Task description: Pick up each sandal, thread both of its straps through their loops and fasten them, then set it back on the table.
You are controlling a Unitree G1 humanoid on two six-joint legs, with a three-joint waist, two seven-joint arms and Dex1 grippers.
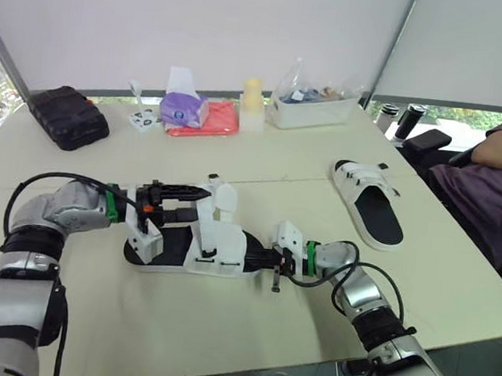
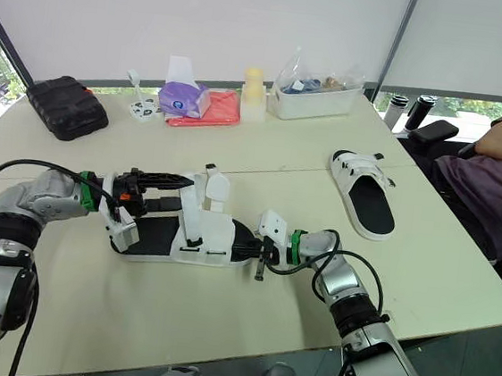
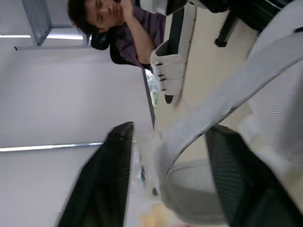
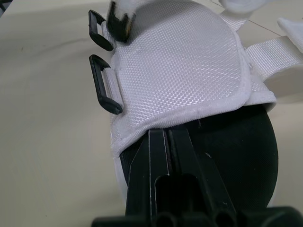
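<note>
Sandal [image 1: 193,247] lying at table [image 1: 218,328] middle. Left gripper [image 1: 199,207] gaping, strap [image 3: 222,94] passing loose between fingers. Right gripper [image 4: 166,137] closed, pressing sole. Risk: unclamped strap slipping free, missing loop [image 4: 105,84].

No text, label or number can be read anywhere.
</note>
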